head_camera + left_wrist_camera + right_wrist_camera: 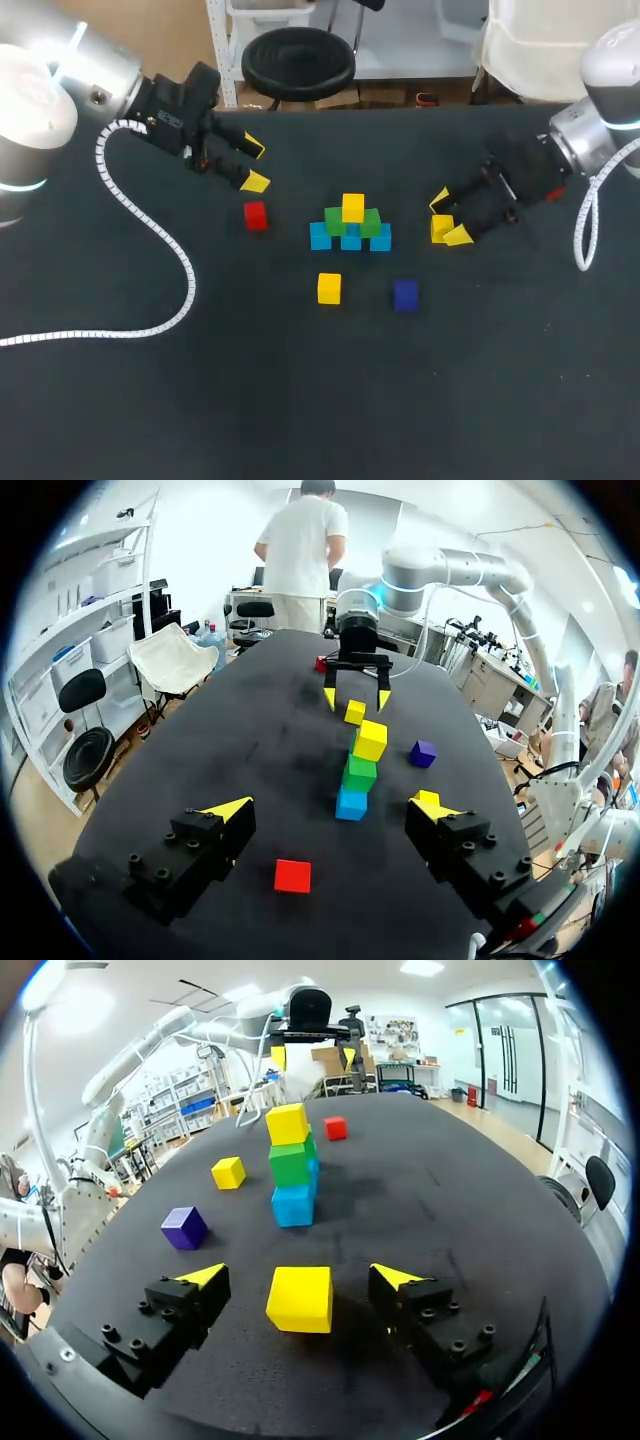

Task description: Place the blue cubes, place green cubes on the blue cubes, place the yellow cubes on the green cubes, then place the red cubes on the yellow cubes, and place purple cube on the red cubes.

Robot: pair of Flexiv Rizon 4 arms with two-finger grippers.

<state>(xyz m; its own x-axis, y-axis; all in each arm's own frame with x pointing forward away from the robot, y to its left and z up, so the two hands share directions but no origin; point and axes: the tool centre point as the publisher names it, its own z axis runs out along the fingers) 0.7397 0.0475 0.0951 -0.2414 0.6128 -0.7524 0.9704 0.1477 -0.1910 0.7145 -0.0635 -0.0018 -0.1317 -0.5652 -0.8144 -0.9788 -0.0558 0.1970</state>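
Observation:
A small pyramid stands mid-table: three blue cubes (350, 240) in a row, two green cubes (370, 222) on them, and one yellow cube (353, 207) on top. My right gripper (448, 218) is open around a second yellow cube (300, 1298) on the table, with a gap showing on each side. A third yellow cube (329, 288) and the purple cube (405, 294) lie loose in front of the pyramid. My left gripper (254, 165) hangs open, just behind a red cube (256, 215) that sits ahead of its fingers (228, 808).
The black table (300, 400) has free room along its front and on both sides of the pyramid. A white ribbed cable (150, 225) from my left arm trails over the table's left part.

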